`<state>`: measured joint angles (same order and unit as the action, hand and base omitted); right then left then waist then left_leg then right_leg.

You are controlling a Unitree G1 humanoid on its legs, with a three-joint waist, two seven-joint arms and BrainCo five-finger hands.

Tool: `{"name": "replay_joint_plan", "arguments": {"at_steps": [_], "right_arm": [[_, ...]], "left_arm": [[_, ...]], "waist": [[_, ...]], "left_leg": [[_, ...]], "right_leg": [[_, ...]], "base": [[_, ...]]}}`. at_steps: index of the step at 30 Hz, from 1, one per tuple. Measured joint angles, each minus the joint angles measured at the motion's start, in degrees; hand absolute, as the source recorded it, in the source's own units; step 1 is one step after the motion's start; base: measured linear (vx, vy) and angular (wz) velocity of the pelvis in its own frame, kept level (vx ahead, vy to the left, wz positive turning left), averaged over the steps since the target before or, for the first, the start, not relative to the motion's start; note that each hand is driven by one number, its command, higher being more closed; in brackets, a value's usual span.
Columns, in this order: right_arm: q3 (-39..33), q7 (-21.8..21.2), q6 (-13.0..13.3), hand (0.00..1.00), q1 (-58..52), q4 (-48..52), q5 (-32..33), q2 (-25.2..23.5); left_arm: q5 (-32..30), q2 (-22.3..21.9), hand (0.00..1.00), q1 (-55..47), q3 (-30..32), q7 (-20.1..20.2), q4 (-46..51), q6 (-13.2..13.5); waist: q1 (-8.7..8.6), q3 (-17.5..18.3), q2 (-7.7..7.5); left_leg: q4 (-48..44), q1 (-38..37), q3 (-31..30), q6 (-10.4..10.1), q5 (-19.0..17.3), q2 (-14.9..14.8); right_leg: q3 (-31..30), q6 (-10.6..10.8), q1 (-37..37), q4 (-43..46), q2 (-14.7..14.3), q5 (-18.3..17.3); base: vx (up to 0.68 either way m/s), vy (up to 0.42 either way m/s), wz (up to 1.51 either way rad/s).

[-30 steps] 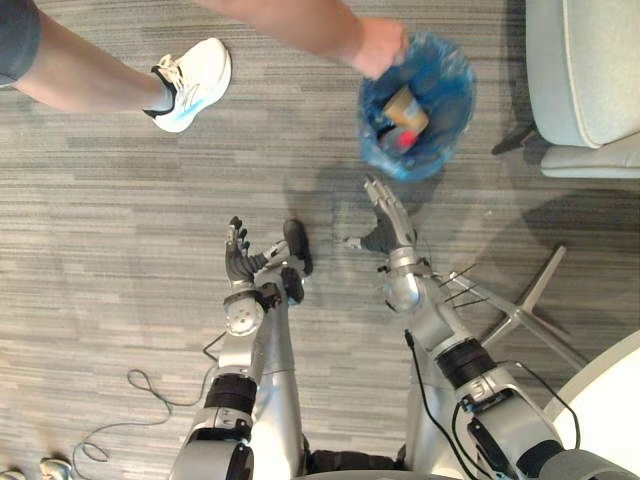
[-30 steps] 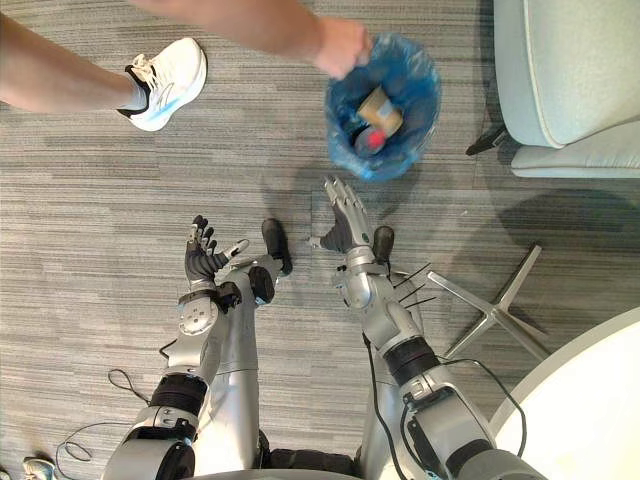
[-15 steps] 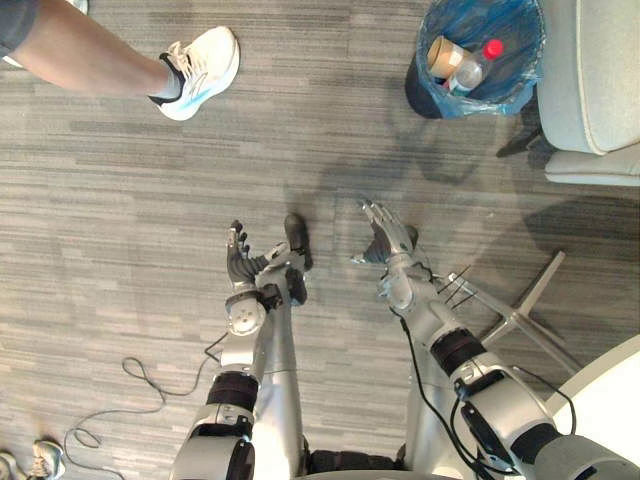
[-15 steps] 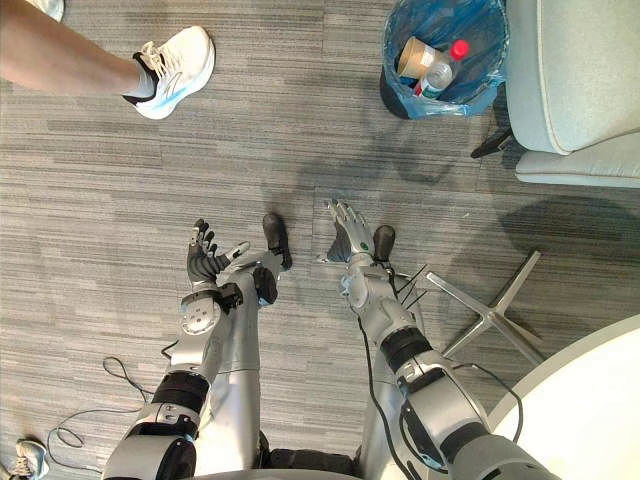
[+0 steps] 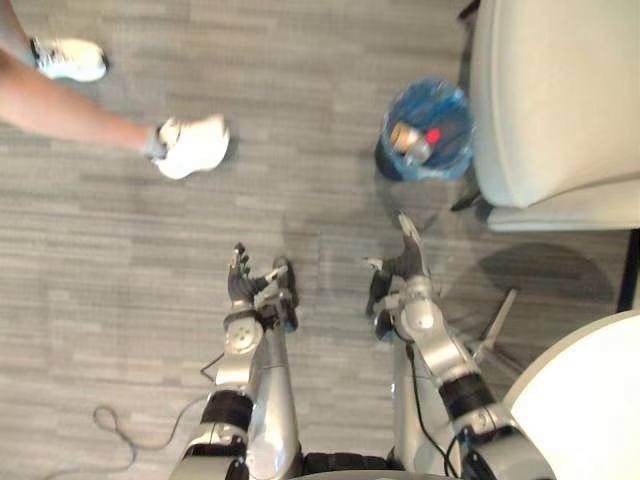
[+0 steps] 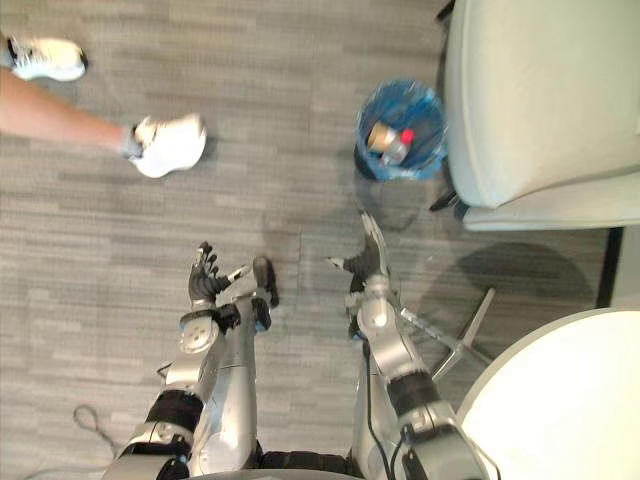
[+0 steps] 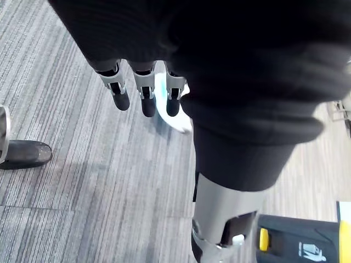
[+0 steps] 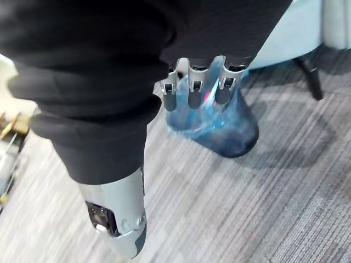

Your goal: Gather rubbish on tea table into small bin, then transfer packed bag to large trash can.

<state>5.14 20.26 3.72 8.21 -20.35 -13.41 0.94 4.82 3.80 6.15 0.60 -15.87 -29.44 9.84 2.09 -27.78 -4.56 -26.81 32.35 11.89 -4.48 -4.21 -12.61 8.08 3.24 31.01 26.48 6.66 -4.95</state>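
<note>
The left hand (image 5: 240, 288) and the right hand (image 5: 409, 260) are both wide and empty. The small bin (image 5: 452, 150), lined with a blue bag, stands ahead, just beside an armchair (image 5: 550, 100).

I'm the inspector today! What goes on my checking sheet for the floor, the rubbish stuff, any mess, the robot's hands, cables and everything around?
Surface: grey striped carpet.
Job's things: small bin with a blue bag stands upright beside the armchair; a brownish cup and a red-capped bottle lie inside.
Clutter: nothing seen.
Hands: left hand open and empty; right hand open and empty, fingers pointing toward the small bin, apart from it.
Cables: nothing seen near the small bin.
Surroundings: white round table; a person's leg and white shoe.
</note>
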Motion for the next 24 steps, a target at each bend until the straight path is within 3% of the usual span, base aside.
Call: {"name": "replay_joint_plan", "arguments": {"at_steps": [2, 5, 8, 14, 15, 16, 18, 21, 23, 24], "right_arm": [[-2.6, -1.7, 0.6, 0.00, -4.6, -2.7, 4.3, -0.4], [-5.7, -4.0, 0.8, 0.00, -6.6, -10.9, 7.9, -0.2], [-7.9, -6.4, 0.9, 0.00, -8.3, -17.7, 9.9, 0.7], [-9.9, -8.7, 0.8, 0.00, -8.7, -26.1, 11.5, 0.9], [-9.9, -9.1, 0.8, 0.00, -8.8, -26.7, 12.1, 0.9], [-9.9, -9.2, 0.8, 0.00, -8.9, -26.7, 12.9, 0.9], [-10.1, -9.3, 0.8, 0.00, -10.3, -26.7, 12.9, 1.0], [-12.3, -9.3, 0.8, 0.00, -13.5, -26.7, 12.8, 1.1], [-11.7, -10.5, 0.9, 0.00, -15.0, -26.1, 13.0, 1.4], [-10.8, -10.6, 0.9, 0.00, -14.9, -26.1, 12.8, 1.2]], "left_arm": [[-1.0, 1.3, 0.00, -2.8, -1.0, 1.5, -3.2, -0.6], [-1.6, 2.0, 0.00, -5.3, -1.1, 3.7, -8.8, -0.9], [-3.6, 3.3, 0.00, -6.7, -1.1, 5.7, -12.0, -1.3], [-5.6, 4.7, 0.00, -7.8, -0.2, 7.1, -17.3, -1.9], [-5.6, 4.4, 0.00, -8.1, -0.1, 7.1, -17.9, -2.1], [-5.6, 4.4, 0.00, -8.7, -0.1, 7.1, -18.6, -2.2], [-5.9, 4.0, 0.00, -9.1, -0.4, 7.4, -19.9, -2.3], [-7.8, 2.6, 0.00, -9.5, -0.3, 8.5, -21.9, -2.7], [-7.8, 2.1, 0.00, -10.8, 0.2, 8.5, -21.9, -2.9], [-7.9, 2.0, 0.00, -11.5, 0.2, 8.5, -21.9, -3.0]], "waist": [[-0.50, 4.1, -0.86], [-1.98, 9.9, -0.69], [-2.89, 13.1, -0.08], [-2.94, 14.8, 0.39], [-3.29, 14.8, 0.45], [-4.35, 14.8, 0.49], [-4.51, 15.1, 0.43], [-5.63, 16.6, 1.78], [-5.76, 17.3, 3.03], [-5.61, 17.2, 3.64]], "left_leg": [[3.9, -4.9, 0.6, -0.2, 0.9, 0.7], [8.8, -10.3, 2.1, -0.2, 1.8, 1.8], [12.2, -15.6, 3.5, -0.1, 1.9, 2.6], [13.8, -22.5, 9.2, -1.3, 0.0, 1.6], [14.1, -23.5, 10.6, -1.7, -0.8, 1.0], [14.9, -24.9, 11.8, -2.2, -1.7, 1.1], [16.4, -27.0, 11.8, -2.9, -2.1, 1.6], [16.1, -27.3, 11.2, -5.3, -3.7, 0.1], [13.0, -28.1, 11.1, -8.6, -5.8, -3.7], [8.1, -27.9, 10.3, -8.3, -5.6, -5.7]], "right_leg": [[-0.3, 0.1, -5.4, -5.6, -0.6, 1.7], [-0.7, 0.7, -11.3, -13.4, -0.9, 4.4], [-2.1, 1.2, -17.0, -19.7, -1.5, 6.8], [-8.0, 1.0, -18.3, -20.3, -2.6, 7.9], [-5.0, 0.2, -17.6, -19.6, -2.0, 7.4], [2.7, -2.2, -17.4, -17.6, 0.5, 5.4], [5.3, -2.8, -17.8, -16.2, 1.5, 5.0], [6.4, -2.4, -18.2, -16.4, -0.1, 4.4], [6.5, -3.3, -19.9, -16.8, -2.8, 2.9], [6.3, -3.4, -21.3, -16.8, -4.1, 2.1]], "base": [[0.24, 0.028, -0.10], [0.20, 0.027, -0.12], [0.19, 0.029, -0.29], [0.04, 0.014, -0.67], [-0.09, -0.026, -0.80], [-0.08, -0.015, -0.68], [0.00, 0.007, -0.61], [0.09, -0.071, -0.22], [0.21, -0.122, -0.33], [0.26, -0.140, -0.57]]}}
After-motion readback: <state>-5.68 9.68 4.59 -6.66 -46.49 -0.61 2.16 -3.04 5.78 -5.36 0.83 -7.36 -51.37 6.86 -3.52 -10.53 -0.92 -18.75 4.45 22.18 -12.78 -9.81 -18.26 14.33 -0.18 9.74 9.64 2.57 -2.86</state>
